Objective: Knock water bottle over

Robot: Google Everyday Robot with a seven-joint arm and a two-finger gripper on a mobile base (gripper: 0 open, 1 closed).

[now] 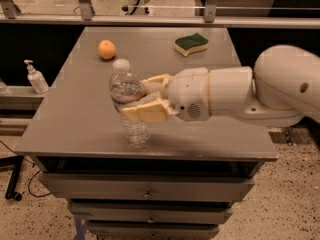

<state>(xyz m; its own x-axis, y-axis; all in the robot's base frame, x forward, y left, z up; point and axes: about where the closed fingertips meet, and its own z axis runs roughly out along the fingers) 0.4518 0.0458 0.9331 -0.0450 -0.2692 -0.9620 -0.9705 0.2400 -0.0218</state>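
Standing water bottle [124,89], hand [135,98] hiding its middle

You had an orange [106,49] and a green sponge [191,44] on the table [75,119], a pump bottle [36,78] off its left.

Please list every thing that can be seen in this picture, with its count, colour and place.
water bottle: one, clear with a white cap, upright near the table's front edge
orange: one, orange, far side of the table, towards the left
sponge: one, green on yellow, far side of the table, towards the right
pump bottle: one, white, on a ledge left of the table
table: one, grey, with drawers below
arm: one, white, reaching in from the right
gripper: one, cream, at the water bottle's middle
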